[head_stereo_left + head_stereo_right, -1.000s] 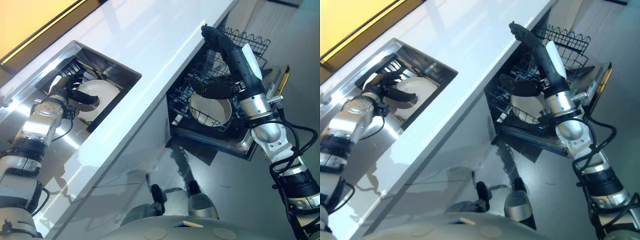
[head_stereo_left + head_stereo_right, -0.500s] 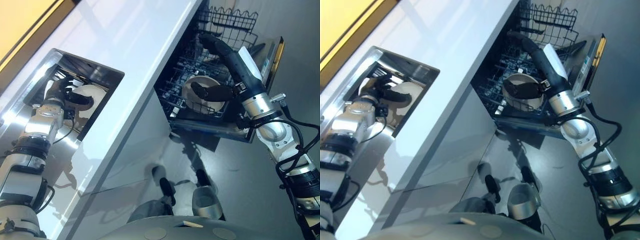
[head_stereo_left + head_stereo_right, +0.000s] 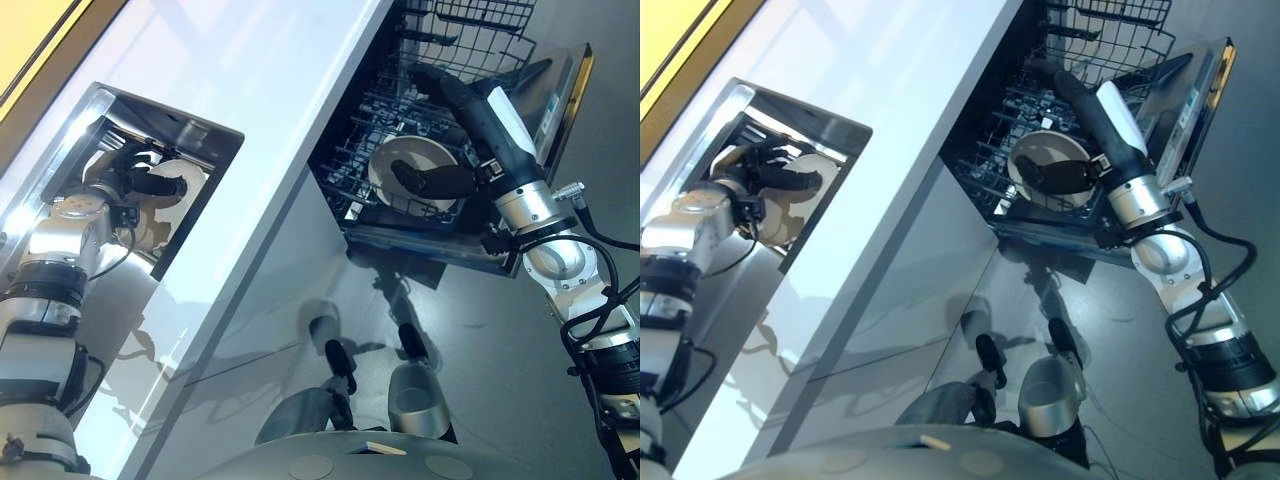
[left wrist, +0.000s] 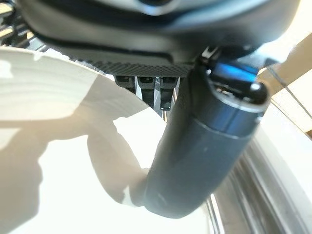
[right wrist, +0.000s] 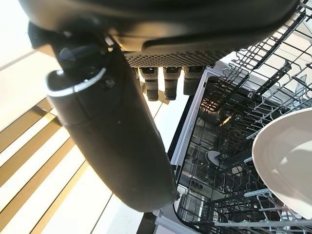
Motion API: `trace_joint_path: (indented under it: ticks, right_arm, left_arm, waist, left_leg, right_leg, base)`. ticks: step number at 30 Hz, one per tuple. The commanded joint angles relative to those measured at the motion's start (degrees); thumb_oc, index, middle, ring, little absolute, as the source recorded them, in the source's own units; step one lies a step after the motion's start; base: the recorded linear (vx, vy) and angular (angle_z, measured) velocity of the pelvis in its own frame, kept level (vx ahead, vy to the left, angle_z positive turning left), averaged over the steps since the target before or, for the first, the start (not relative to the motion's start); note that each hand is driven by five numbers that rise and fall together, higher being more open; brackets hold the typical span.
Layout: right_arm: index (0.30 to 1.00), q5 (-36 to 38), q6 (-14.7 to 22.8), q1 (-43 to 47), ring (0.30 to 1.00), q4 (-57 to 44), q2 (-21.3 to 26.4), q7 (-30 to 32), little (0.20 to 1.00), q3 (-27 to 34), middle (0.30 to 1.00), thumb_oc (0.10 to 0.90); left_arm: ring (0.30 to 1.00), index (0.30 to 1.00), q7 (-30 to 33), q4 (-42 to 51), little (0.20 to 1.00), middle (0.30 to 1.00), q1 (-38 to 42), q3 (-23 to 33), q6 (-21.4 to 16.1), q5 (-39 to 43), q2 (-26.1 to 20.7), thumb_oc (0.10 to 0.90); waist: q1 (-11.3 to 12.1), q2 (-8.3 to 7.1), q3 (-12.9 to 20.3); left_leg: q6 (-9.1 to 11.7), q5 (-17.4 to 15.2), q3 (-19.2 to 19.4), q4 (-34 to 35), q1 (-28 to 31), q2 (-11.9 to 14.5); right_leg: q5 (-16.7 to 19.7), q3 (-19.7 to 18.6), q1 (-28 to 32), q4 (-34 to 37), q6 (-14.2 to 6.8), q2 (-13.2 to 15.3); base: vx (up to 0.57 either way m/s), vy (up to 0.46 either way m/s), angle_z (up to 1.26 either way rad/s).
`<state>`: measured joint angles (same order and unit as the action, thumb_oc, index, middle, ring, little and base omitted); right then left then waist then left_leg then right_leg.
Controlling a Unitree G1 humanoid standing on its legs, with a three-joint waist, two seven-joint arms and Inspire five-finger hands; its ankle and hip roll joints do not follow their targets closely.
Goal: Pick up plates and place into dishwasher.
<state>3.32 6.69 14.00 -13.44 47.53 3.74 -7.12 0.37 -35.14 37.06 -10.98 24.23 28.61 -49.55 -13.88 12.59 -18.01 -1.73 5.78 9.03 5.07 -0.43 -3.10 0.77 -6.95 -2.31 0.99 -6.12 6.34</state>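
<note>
White table (image 3: 290, 80) ran beside sink (image 3: 215, 135), left robot hand (image 3: 150, 183) was open over plate (image 3: 185, 172) in sink, right robot hand (image 3: 455, 150) hung relaxed over second plate (image 3: 415, 160) in dishwasher rack (image 3: 380, 110).

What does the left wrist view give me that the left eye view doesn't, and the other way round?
The left wrist view alone shows, close up, the left hand's thumb lying across the face of the white plate in the sink. The left eye view alone shows the wider layout: the sink set in the white counter, the open dishwasher rack with a plate in it, and the right hand over that plate. Both show the left hand at the sink plate.
</note>
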Motion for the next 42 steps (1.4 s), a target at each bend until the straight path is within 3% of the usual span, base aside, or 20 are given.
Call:
trace_joint_path:
  ticks: [1, 2, 4, 9, 10, 15, 18, 19, 26, 29, 33, 38, 39, 42]
  right_arm:
    - [0.900, 0.69, 4.08, 4.30, 0.900, -7.14, 0.73, 3.05, 0.900, 3.48, 0.900, 0.800]
    - [0.900, 0.69, 4.03, 3.98, 0.900, -7.27, 0.78, 3.14, 0.900, 3.73, 0.900, 0.800]
    - [0.900, 0.79, 4.05, 3.17, 0.900, -7.43, 0.93, 3.21, 0.900, 4.39, 0.900, 0.800]
    - [0.900, 0.86, 4.28, 2.14, 0.900, -7.33, 0.85, 3.23, 0.900, 5.33, 0.900, 0.800]
    - [0.900, 0.85, 4.35, 1.86, 0.900, -7.30, 0.79, 3.43, 0.900, 5.45, 0.900, 0.800]
    - [0.900, 0.47, 5.07, 0.63, 0.900, -6.88, -0.03, 4.38, 0.900, 5.81, 0.900, 0.800]
    - [0.900, 0.25, 5.34, 0.06, 0.900, -6.88, -0.58, 4.76, 0.900, 5.82, 0.900, 0.800]
    - [0.900, 0.31, 5.46, -0.13, 0.900, -6.95, -0.63, 4.88, 0.900, 5.88, 0.900, 0.800]
    - [0.900, -0.16, 5.68, -0.80, 0.900, -7.19, -1.71, 5.81, 0.900, 5.94, 0.900, 0.800]
    - [0.900, -0.21, 6.10, -1.03, 0.900, -6.98, -1.87, 6.40, 0.900, 6.00, 0.900, 0.800]
    - [0.900, 0.00, 6.79, -1.65, 0.900, -6.82, -2.14, 6.69, 0.900, 6.35, 0.900, 0.800]
    - [0.900, 0.57, 7.10, -2.18, 0.900, -6.72, -1.96, 7.19, 0.900, 6.69, 0.900, 0.800]
    - [0.900, 0.95, 7.15, -2.19, 0.900, -6.50, -1.91, 7.22, 0.900, 6.80, 0.900, 0.800]
    - [0.900, 1.00, 7.59, -2.40, 0.900, -6.08, -2.26, 7.55, 0.900, 6.80, 0.900, 0.800]
  left_arm:
    - [0.785, 0.785, -6.13, -1.92, 0.765, 0.785, -4.04, -0.77, 5.30, -0.25, 2.20, 0.665]
    - [0.761, 0.761, -6.98, -1.90, 0.738, 0.761, -4.46, -0.55, 5.41, -0.70, 2.20, 0.638]
    - [0.629, 0.629, -8.06, -1.44, 0.584, 0.629, -5.23, -0.14, 5.62, -1.05, 2.17, 0.484]
    - [0.676, 0.676, -9.85, 0.07, 0.639, 0.676, -6.28, 0.06, 6.57, -2.81, 2.07, 0.539]
    - [0.589, 0.589, -10.14, 0.42, 0.538, 0.589, -6.57, 0.16, 6.59, -2.58, 1.94, 0.438]
    - [0.514, 0.514, -11.09, 2.01, 0.450, 0.514, -7.91, 0.52, 6.84, -4.26, 1.67, 0.350]
    - [0.366, 0.366, -10.34, 2.89, 0.277, 0.366, -8.65, 1.47, 6.40, -4.00, 1.35, 0.177]
    - [0.345, 0.345, -10.17, 3.18, 0.252, 0.345, -8.86, 1.84, 6.39, -4.07, 1.09, 0.152]
    - [0.401, 0.401, -9.63, 3.91, 0.318, 0.401, -9.13, 3.43, 5.87, -5.01, 0.02, 0.218]
    - [0.382, 0.382, -8.89, 3.79, 0.296, 0.382, -9.07, 3.92, 5.22, -5.25, -0.54, 0.196]
    - [0.380, 0.380, -6.86, 3.39, 0.293, 0.380, -9.05, 5.22, 2.61, -5.62, -1.20, 0.193]
    - [0.434, 0.434, -3.27, 3.47, 0.356, 0.434, -8.96, 6.95, -0.59, -5.49, -2.44, 0.256]
    - [0.474, 0.474, -1.51, 3.62, 0.403, 0.474, -8.62, 7.62, -1.92, -5.18, -3.21, 0.303]
    - [0.476, 0.476, 2.05, 4.24, 0.406, 0.476, -7.82, 8.86, -5.13, -3.65, -4.18, 0.306]
  waist:
    - [1.18, -1.76, 4.11]
    - [1.28, -1.77, 4.28]
    - [1.52, -1.83, 4.65]
    - [2.06, -2.00, 5.38]
    - [2.18, -2.05, 5.52]
    - [3.03, -2.56, 6.38]
    - [3.53, -2.79, 6.90]
    - [3.66, -2.88, 7.10]
    - [4.46, -3.51, 8.62]
    - [4.72, -3.92, 9.06]
    - [4.91, -4.37, 9.70]
    - [5.12, -4.79, 10.33]
    - [5.15, -4.90, 10.57]
    - [5.31, -5.25, 10.97]
  left_leg:
    - [-0.05, -6.18, -0.88, -4.00, 0.89, -4.97]
    - [-0.05, -6.18, -1.01, -3.97, 0.99, -5.01]
    - [-0.10, -6.25, -1.31, -4.00, 1.21, -5.10]
    - [-0.11, -6.33, -1.84, -3.88, 1.74, -5.15]
    - [-0.10, -6.37, -1.91, -3.87, 1.85, -5.13]
    - [-0.26, -6.61, -2.61, -3.69, 2.60, -5.15]
    - [-0.32, -6.78, -2.81, -3.66, 2.96, -5.09]
    - [-0.32, -6.81, -2.91, -3.65, 3.11, -5.09]
    - [-0.36, -7.08, -3.48, -3.42, 4.14, -4.59]
    - [-0.37, -6.68, -3.81, -3.45, 4.12, -4.37]
    - [-0.36, -6.86, -3.94, -3.37, 4.50, -4.20]
    - [-0.25, -6.88, -3.92, -3.03, 4.77, -3.94]
    - [-0.19, -6.83, -3.94, -2.87, 4.87, -3.82]
    - [-0.17, -6.78, -4.11, -2.47, 5.10, -3.60]
  right_leg:
    - [1.41, 1.94, -4.44, -4.76, -1.42, -0.16]
    - [1.36, 2.02, -4.28, -4.74, -1.40, -0.14]
    - [1.22, 2.22, -3.89, -4.78, -1.33, -0.13]
    - [1.01, 2.78, -3.09, -4.70, -1.37, 0.01]
    - [0.96, 2.87, -2.90, -4.68, -1.37, 0.05]
    - [0.86, 3.65, -1.81, -4.41, -1.44, 0.17]
    - [0.74, 4.06, -1.27, -4.29, -1.46, 0.20]
    - [0.71, 4.17, -1.05, -4.22, -1.45, 0.19]
    - [0.10, 4.77, 0.36, -4.28, -1.21, -0.11]
    - [0.59, 4.67, 0.42, -4.35, -1.01, -0.44]
    - [0.62, 4.63, 0.91, -4.01, -0.93, -0.70]
    - [0.80, 4.70, 1.24, -3.43, -0.88, -1.00]
    - [0.82, 4.66, 1.41, -3.24, -0.81, -1.13]
    - [0.79, 4.65, 1.68, -2.97, -0.72, -1.34]
  base:
    - [0.00, -0.001, 0.03]
    - [0.00, 0.000, 0.00]
    - [0.00, -0.004, 0.02]
    - [0.00, -0.016, 0.10]
    - [0.00, -0.031, 0.13]
    - [-0.01, -0.044, 0.03]
    - [-0.01, -0.044, 0.13]
    - [0.00, -0.053, 0.10]
    - [0.00, -0.052, 0.10]
    - [-0.03, -0.066, 0.01]
    - [0.00, -0.053, 0.00]
    - [-0.02, -0.049, -0.01]
    - [-0.02, -0.061, 0.00]
    - [-0.02, -0.051, 0.00]
